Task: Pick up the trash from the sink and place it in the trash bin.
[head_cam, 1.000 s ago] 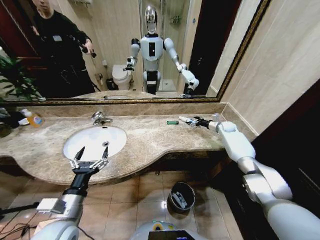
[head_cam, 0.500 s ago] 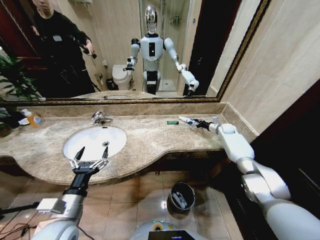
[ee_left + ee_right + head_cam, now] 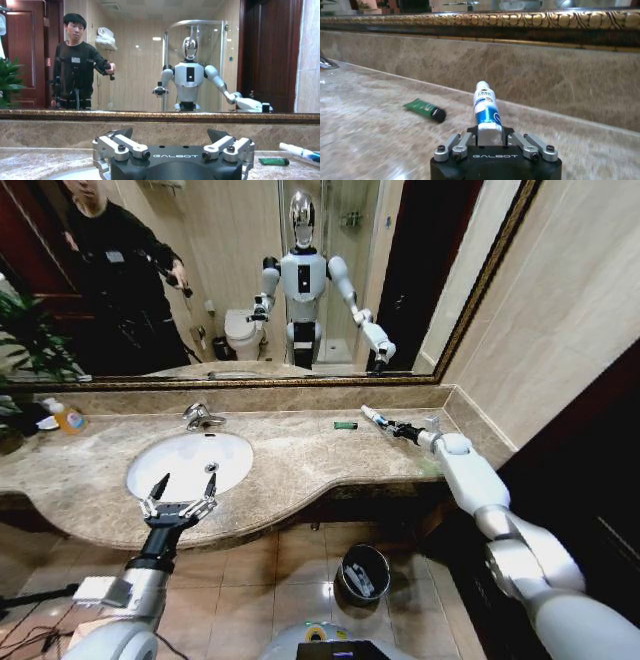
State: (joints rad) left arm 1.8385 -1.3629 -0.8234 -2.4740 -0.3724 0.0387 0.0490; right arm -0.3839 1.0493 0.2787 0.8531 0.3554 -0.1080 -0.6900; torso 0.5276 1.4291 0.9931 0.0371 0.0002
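My right gripper [image 3: 398, 428] is shut on a small white-and-blue tube [image 3: 374, 417], a piece of the trash, held on the marble counter at its far right. In the right wrist view the tube [image 3: 486, 107] sticks out forward from between the fingers of the gripper [image 3: 488, 138]. A tiny green piece [image 3: 345, 425] lies on the counter just left of the tube; the wrist views also show this green piece [image 3: 425, 109] [image 3: 274, 161]. The white oval sink [image 3: 190, 462] is at the left. My left gripper [image 3: 182, 490] hangs open at its front edge. The dark trash bin [image 3: 363, 573] stands on the floor below the counter.
A chrome faucet [image 3: 200, 416] stands behind the basin. An orange-yellow bottle [image 3: 65, 417] is at the counter's far left, by a plant [image 3: 25, 330]. A mirror [image 3: 250, 280] backs the counter and a wall closes it on the right. Tiled floor surrounds the bin.
My right gripper has moved down slightly and just closed on the tube. The left arm has not moved.
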